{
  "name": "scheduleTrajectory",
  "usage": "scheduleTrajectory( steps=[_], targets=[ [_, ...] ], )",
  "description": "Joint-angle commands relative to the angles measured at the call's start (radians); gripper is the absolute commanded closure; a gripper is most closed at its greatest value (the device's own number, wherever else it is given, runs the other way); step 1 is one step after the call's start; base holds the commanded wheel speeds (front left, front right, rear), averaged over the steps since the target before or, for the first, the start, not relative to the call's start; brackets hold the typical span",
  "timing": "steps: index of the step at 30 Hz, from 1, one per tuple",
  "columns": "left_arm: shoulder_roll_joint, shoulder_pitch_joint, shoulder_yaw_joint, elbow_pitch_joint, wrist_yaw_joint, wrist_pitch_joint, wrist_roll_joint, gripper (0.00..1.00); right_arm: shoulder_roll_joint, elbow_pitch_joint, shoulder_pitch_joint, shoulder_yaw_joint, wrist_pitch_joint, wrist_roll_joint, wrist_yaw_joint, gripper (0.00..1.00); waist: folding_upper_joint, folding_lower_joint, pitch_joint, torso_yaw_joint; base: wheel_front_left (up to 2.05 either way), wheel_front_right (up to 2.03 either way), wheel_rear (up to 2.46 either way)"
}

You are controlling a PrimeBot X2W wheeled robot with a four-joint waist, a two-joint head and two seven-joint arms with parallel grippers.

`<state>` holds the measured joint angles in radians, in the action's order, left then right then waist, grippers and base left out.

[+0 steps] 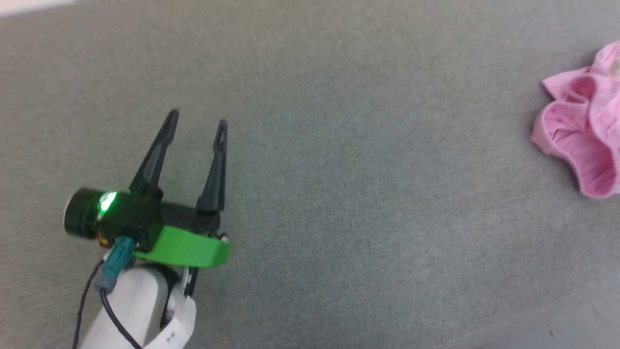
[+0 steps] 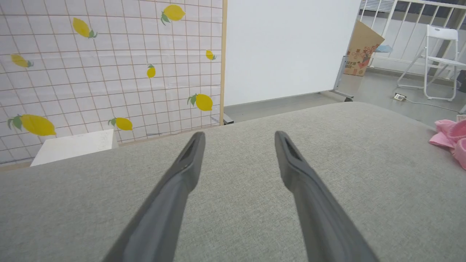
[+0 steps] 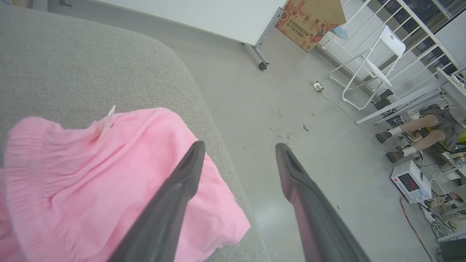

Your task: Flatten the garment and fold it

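The garment (image 1: 583,121) is a crumpled light pink heap at the far right of the grey cushioned surface (image 1: 339,169). It also lies at the right edge of the left wrist view, garment (image 2: 449,140). My left gripper (image 1: 196,118) hovers at the lower left, far from the cloth, open and empty; left gripper (image 2: 238,136) shows the same wide gap. My right gripper (image 3: 238,145) is open above the garment (image 3: 91,174), near the surface's rounded corner, with nothing between its fingers. A small white tag sticks up from the gathered waistband.
Beyond the cushion's edge is a grey floor (image 3: 291,120) with a white folding chair (image 3: 371,69), a cardboard box (image 3: 309,22), a cable, a small instrument (image 3: 409,182) and a seated person's legs (image 3: 415,134). A lemon-patterned screen (image 2: 109,65) and white panel stand behind.
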<state>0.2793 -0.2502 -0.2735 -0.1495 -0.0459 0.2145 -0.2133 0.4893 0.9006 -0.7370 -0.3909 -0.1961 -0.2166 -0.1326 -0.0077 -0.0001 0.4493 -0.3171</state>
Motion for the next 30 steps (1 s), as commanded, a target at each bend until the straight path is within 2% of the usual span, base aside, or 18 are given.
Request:
scheduleTrajectory(
  steps=[1,6,13,23,30],
  targets=[
    [-0.002,0.024,0.009,0.011,-0.012,0.01,-0.008,0.0,0.0,-0.002,0.029,0.02,-0.022,0.029,0.002,0.0,0.0077,0.0001,-0.135,0.052,0.0,0.0,0.0],
    [-0.011,0.086,0.031,0.038,-0.041,0.023,-0.023,0.0,-0.031,-0.076,0.144,0.096,-0.053,0.127,0.002,0.0,0.0077,0.0001,-0.215,0.105,0.0,0.0,0.0],
    [-0.021,0.154,0.06,0.093,-0.065,0.037,-0.048,0.0,-0.136,-0.313,0.353,0.18,-0.042,0.239,0.002,0.0,0.0077,0.0001,-0.3,0.185,0.0,0.0,0.0],
    [-0.02,0.193,0.101,0.179,-0.067,0.044,-0.079,0.0,-0.344,-0.75,0.552,0.262,0.085,0.253,0.002,0.0,0.0077,0.0001,-0.373,0.275,0.0,0.0,0.0],
    [-0.016,0.225,0.113,0.205,-0.062,0.046,-0.087,0.0,-0.4,-0.963,0.695,0.314,0.154,0.282,0.002,0.0,0.0077,0.0001,-0.409,0.297,0.0,0.0,0.0]
  ],
)
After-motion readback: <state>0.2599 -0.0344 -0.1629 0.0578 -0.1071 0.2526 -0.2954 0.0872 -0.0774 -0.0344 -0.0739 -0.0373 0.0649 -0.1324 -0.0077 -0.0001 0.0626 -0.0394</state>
